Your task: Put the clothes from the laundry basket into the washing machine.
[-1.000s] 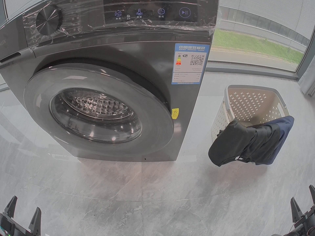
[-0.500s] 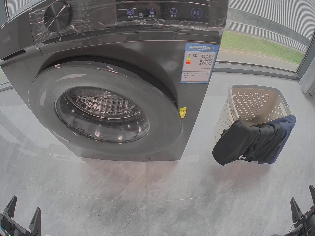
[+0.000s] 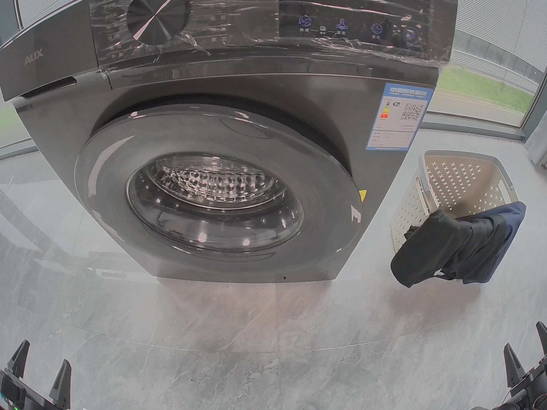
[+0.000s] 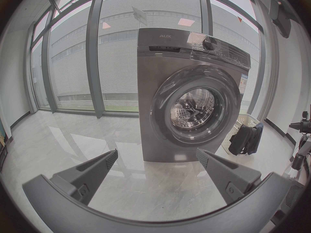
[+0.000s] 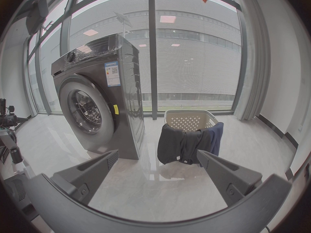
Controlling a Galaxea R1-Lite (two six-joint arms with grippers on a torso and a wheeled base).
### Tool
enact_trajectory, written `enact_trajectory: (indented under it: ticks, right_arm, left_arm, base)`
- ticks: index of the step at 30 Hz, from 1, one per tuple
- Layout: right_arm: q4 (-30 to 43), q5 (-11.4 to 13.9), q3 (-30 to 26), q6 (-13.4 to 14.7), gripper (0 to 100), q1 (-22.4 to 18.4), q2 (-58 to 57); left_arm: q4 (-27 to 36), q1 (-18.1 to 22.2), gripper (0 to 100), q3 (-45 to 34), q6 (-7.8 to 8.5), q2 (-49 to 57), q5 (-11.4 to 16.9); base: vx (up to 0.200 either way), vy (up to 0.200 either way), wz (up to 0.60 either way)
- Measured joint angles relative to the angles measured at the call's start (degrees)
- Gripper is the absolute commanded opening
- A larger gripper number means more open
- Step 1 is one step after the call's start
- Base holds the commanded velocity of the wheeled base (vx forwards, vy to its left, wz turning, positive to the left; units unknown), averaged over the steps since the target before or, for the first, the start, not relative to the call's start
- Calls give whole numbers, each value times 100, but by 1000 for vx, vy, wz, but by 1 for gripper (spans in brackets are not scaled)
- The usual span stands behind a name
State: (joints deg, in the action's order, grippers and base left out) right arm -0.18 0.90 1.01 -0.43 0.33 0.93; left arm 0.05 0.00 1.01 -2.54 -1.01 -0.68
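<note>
From my head camera I look down on the grey washing machine (image 3: 228, 115), which stands on a pale marble-patterned floor (image 3: 273, 337) before a tall window (image 5: 194, 49). Its round glass door (image 3: 216, 200) faces me, and the steel drum shows through the pane. Clear plastic film wraps the control panel around the dial (image 3: 156, 13), and a blue-headed label (image 3: 399, 118) is stuck on the upper right of the front. The laundry basket (image 3: 462, 182), beige and perforated, stands on the floor just beside the machine's right side. The clothes (image 3: 450, 246) hang over the basket's near rim and down its outer wall: a black garment on the left and a navy one (image 3: 504, 226) overlapping it on the right. My left gripper (image 3: 40, 371) sits low at the near left, well apart from the machine, with its fingers spread wide and nothing between them. My right gripper (image 3: 527, 348) sits low at the near right, short of the basket, its fingers likewise parted and empty. In the right wrist view the draped clothes show between and beyond the two finger tips.
</note>
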Motion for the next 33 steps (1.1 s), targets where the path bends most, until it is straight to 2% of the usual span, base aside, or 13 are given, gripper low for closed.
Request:
enact_trajectory:
  ticks: [14, 31, 33]
  right_arm:
    - [0, -6, 0, 0, 100, -2, 0]
    - [0, -6, 0, 0, 100, 2, 0]
    - [-2, -4, 0, 0, 100, -2, 0]
  left_arm:
    - [-5, 0, 100, 0, 0, -2, 0]
    - [-5, 0, 100, 0, 0, -2, 2]
    - [-5, -5, 100, 0, 0, 0, 2]
  base:
    - [0, 200, 0]
    - [0, 0, 0]
    - [200, 0, 0]
